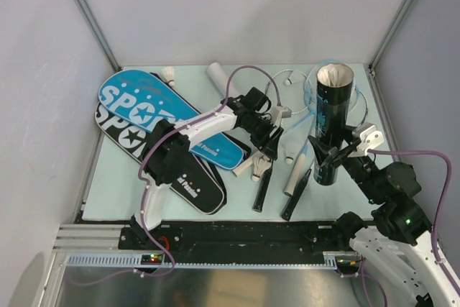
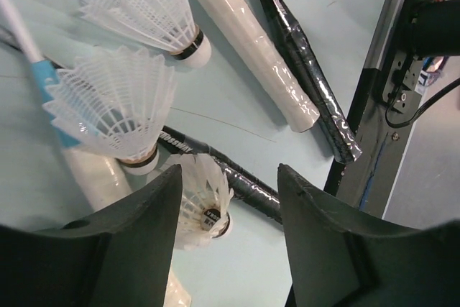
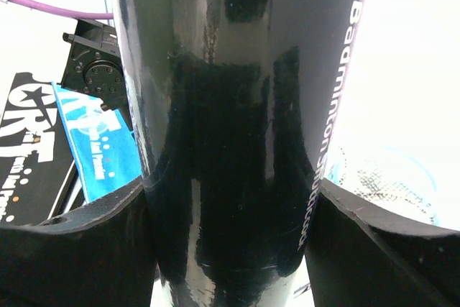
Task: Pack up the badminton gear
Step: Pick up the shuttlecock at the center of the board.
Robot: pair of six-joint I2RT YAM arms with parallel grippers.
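Note:
My left gripper [image 2: 230, 203] hangs open over the mat, and a small white shuttlecock [image 2: 205, 203] lies between its fingers, close against the left one. Two more shuttlecocks [image 2: 115, 102] [image 2: 147, 5] lie just beyond, among white racket handles [image 2: 251, 48] and black racket handles [image 2: 305, 70]. In the top view this left gripper [image 1: 272, 154] sits mid-table over the handles. My right gripper [image 3: 230, 206] is shut on the upright black tube [image 3: 237, 141], whose open mouth [image 1: 335, 77] faces up. The right gripper [image 1: 332, 154] holds the tube by its body.
A blue SPORT bag [image 1: 144, 109] lies over a black one [image 1: 183, 181] at the left. A white tube [image 1: 219, 77] and a lone shuttlecock [image 1: 169, 73] lie near the back wall. Racket heads [image 1: 287, 80] lie behind the tube. The metal rail [image 2: 374, 106] runs along the near edge.

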